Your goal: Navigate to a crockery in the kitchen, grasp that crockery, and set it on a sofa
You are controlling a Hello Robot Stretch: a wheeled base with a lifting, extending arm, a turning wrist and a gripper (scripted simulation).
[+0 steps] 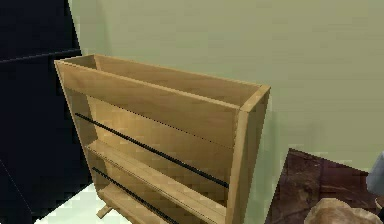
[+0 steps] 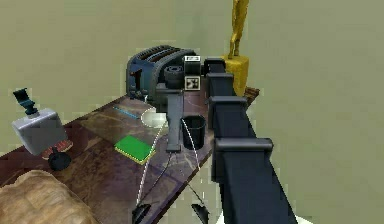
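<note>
Dark table bears a white bowl just left of a black cup, before the toaster; the gripper is nearby, and it holds nothing; a wooden shelf stands against a pale wall

One shelf unit, one toaster, one gold statue.

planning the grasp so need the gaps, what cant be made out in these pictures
- arm side view: toaster, right part hidden by the end of the arm.
- arm side view: gold statue, top cut off by the upper edge.
- arm side view: whether the gripper touches the dark cup or white bowl: cannot tell.
- forward view: brown lump on the table, cut off by the bottom edge.
</note>
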